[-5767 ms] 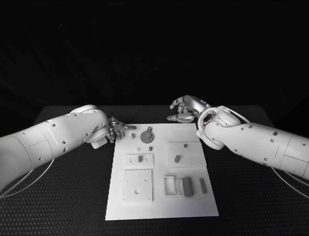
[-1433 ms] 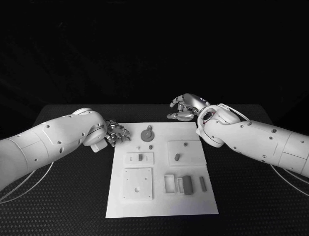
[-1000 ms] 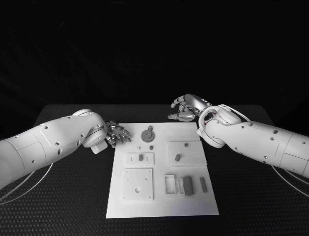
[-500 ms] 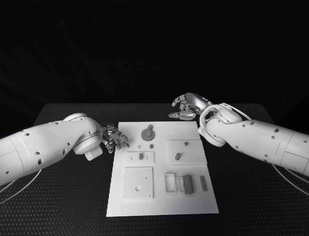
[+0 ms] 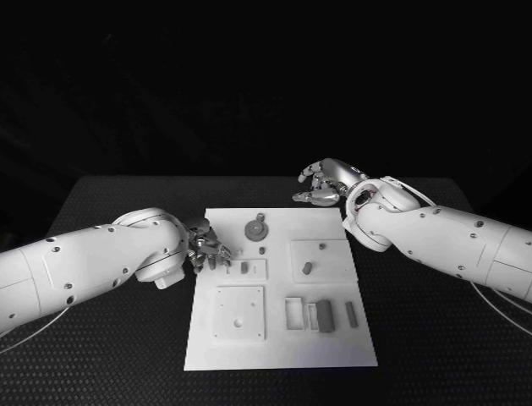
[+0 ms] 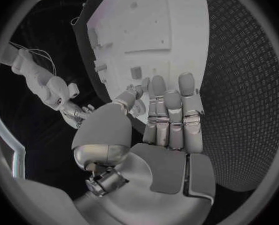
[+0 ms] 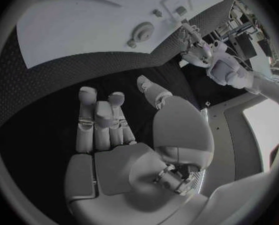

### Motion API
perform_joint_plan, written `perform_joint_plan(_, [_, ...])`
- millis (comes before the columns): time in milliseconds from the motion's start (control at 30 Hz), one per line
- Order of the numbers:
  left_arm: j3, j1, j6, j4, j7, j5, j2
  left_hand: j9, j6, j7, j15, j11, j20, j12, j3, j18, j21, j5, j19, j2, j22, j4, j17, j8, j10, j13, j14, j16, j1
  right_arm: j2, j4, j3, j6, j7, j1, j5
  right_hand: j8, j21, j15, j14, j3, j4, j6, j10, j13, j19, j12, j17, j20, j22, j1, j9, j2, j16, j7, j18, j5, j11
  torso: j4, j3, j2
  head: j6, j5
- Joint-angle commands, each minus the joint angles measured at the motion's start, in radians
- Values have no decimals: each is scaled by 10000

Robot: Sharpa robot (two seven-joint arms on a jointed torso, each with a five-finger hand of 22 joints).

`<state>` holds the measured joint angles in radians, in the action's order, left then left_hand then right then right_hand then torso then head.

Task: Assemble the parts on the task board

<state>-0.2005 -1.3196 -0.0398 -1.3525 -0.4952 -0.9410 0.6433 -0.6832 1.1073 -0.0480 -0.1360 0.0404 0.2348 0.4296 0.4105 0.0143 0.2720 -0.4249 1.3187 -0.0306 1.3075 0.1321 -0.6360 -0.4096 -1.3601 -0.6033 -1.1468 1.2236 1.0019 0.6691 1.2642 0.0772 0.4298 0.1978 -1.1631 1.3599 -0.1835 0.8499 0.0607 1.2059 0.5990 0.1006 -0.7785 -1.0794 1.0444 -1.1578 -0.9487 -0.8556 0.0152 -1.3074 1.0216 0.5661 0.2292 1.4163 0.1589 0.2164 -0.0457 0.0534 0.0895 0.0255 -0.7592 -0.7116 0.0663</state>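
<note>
The white task board [image 5: 278,355] lies mid-table. It carries a grey gear-like disc [image 5: 256,228], a small slotted block [image 5: 244,271], a square plate with a grey peg [image 5: 306,269], a holed plate [image 5: 238,315] and several grey bars [image 5: 324,316]. My left hand [image 5: 205,249] hovers at the board's left edge, next to the slotted block. Its fingers [image 6: 167,110] are curled, and the thumb tip meets a fingertip on what looks like a small grey part, mostly hidden. My right hand [image 5: 323,183] hangs beyond the board's far right corner, its fingers [image 7: 102,120] holding nothing.
Black textured table [image 5: 107,338] surrounds the board [image 6: 152,30] on both sides. In the right wrist view the board [image 7: 83,20] and the disc [image 7: 141,32] lie ahead of the fingers, with my left arm [image 7: 221,65] past them.
My left hand has moved from the board's far left corner along the left edge to beside the slotted block. A small dark part near its fingertips is gone. The right hand stayed put.
</note>
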Motion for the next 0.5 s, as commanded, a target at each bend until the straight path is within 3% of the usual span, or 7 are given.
perform_joint_plan(33, [-22, 15, -128, -96, -5, -672, -21, -16, 88, 0, -70, 35, 20, 34, 1501, -133, 36, -36, 55, 24, 256, 1530, -15, -41, -82, -14, -37, 59, 50, 3, -7, 5, -102, -79, 4, 4, 0, -62, -32, -35, -5, -40, 11, 70, -11, 1, -58, 13, 97, -130, 53, 12, -7, -42, 93, 454, -22, -5, -18, -4, -19, -28, -9])
perform_joint_plan(233, [-139, 21, -89, -149, -75, -779, -11, -26, 95, 3, -77, 40, 25, 43, 1506, -133, 54, -46, 64, 22, 256, 1527, -15, -42, -90, -19, -51, 64, 49, 9, -5, 5, -105, -78, 4, 3, 0, -62, -32, -35, -6, -46, 12, 71, -13, 1, -60, 13, 97, -130, 52, 12, -6, -42, 93, 454, -22, -5, -16, -23, -19, -56, -7])
perform_joint_plan(500, [-190, 25, -25, -165, -117, -938, -42, -33, 100, 6, -82, 43, 29, 49, 1509, -134, 66, -51, 67, 21, 255, 1527, -15, -43, -94, -22, -59, 68, 48, 13, -2, 5, -104, -80, 5, 2, 0, -63, -32, -35, -7, -51, 13, 72, -15, 1, -61, 14, 97, -130, 52, 13, -5, -42, 93, 454, -22, -5, -13, -21, -17, -87, -3])
